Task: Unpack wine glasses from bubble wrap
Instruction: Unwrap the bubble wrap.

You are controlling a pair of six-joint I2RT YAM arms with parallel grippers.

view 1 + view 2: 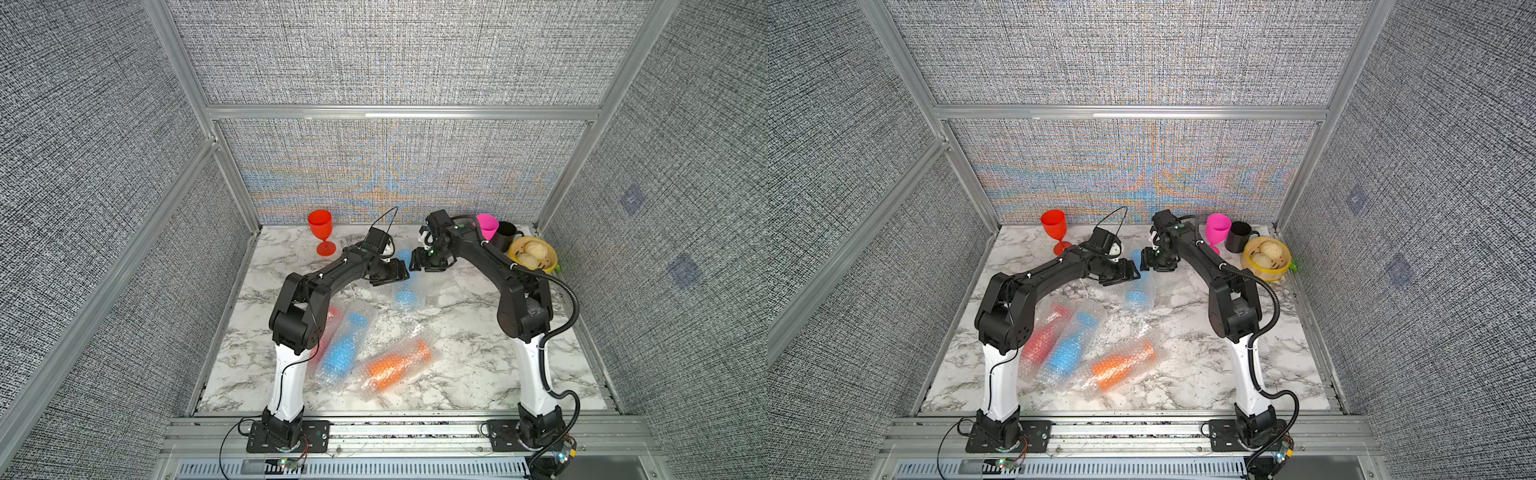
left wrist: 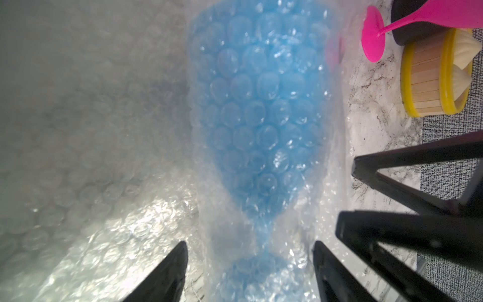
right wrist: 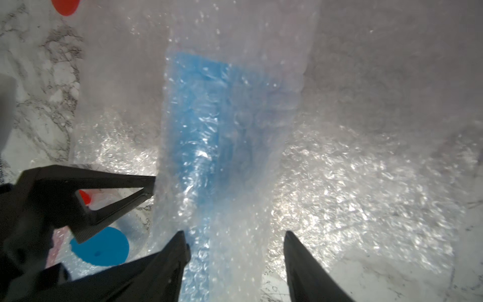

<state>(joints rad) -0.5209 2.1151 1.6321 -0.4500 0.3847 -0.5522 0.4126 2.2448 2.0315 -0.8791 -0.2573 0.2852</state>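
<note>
**A:** Grey walls [image 1: 395, 62] all round, marble bench [image 1: 478, 353] below, and the action sits mid-bench toward the far edge. Both claws meet over a wrapped blue goblet [image 1: 405, 291] lying on its side.

**B:** Any grip on it?

**A:** None that I can see. The left claw [image 2: 251, 251] stands released, its jaws straddling the wrapped stem. The right claw [image 3: 235, 240] is spread too, with wrap [image 3: 339, 170] between its jaws and nothing pinched.

**B:** And the other glasses?

**A:** The red goblet [image 1: 321, 230] stands bare near the far left corner. The pink goblet [image 1: 486, 226] stands near the far right one, beside the mug [image 1: 505, 237] and steamer [image 1: 534, 253]. Toward the near edge, by the left arm, lie a red parcel [image 1: 1044, 336], a blue parcel [image 1: 1065, 353] and an orange parcel [image 1: 1121, 365].

**B:** So how should they open this one?

**A:** My read: the left claw pins the goblet at the stem, firm but gentle. The right claw pinches only a loose flap of film, not the plastic beneath, then peels low and slowly away from the bowl. That film looks slick and springy, so a shallow bite may slip. A hard yank could drag the whole bundle across the bench.
</note>
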